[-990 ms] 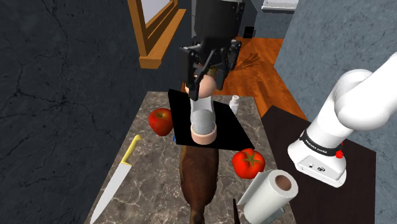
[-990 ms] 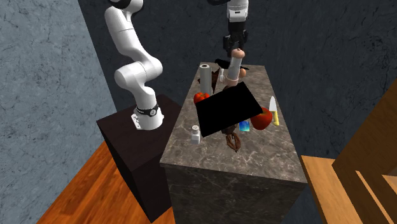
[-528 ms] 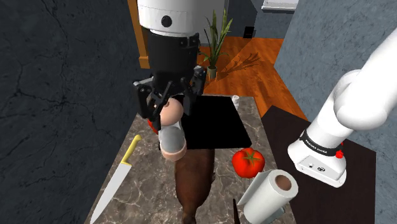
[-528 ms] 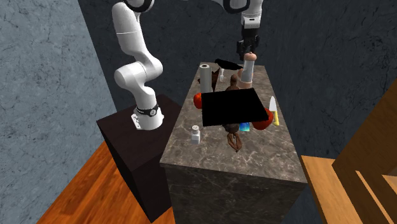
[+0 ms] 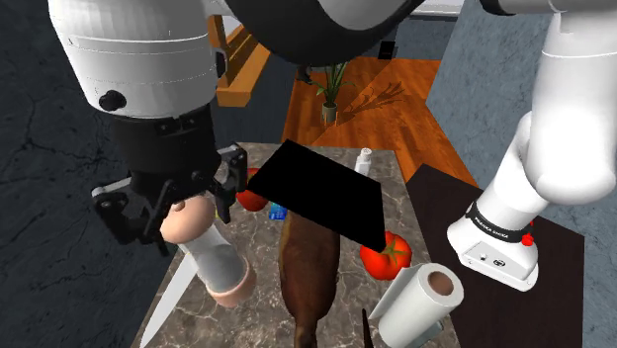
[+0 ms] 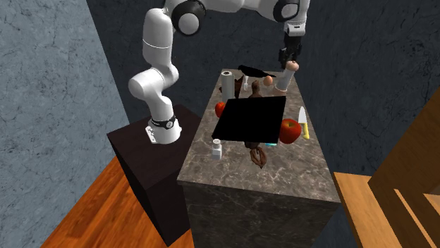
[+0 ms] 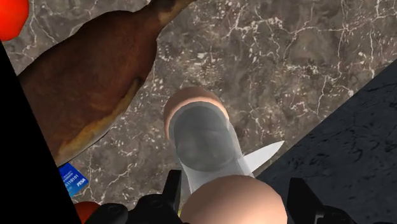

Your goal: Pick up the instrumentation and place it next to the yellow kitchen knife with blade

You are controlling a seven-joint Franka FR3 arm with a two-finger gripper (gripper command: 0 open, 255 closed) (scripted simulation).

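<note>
Marbled surface lies below the pincer; it clasps the grey, pink-ended instrument above the knife; released tilted, it may roll away.

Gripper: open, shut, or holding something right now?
Gripper: shut on the grey instrument with tan ends, held off the counter.

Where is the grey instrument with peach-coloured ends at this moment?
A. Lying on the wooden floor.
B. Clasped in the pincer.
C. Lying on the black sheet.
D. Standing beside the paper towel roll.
B: in the wrist view the pincer clasps the instrument between its black fingers, over the marble counter.
</note>
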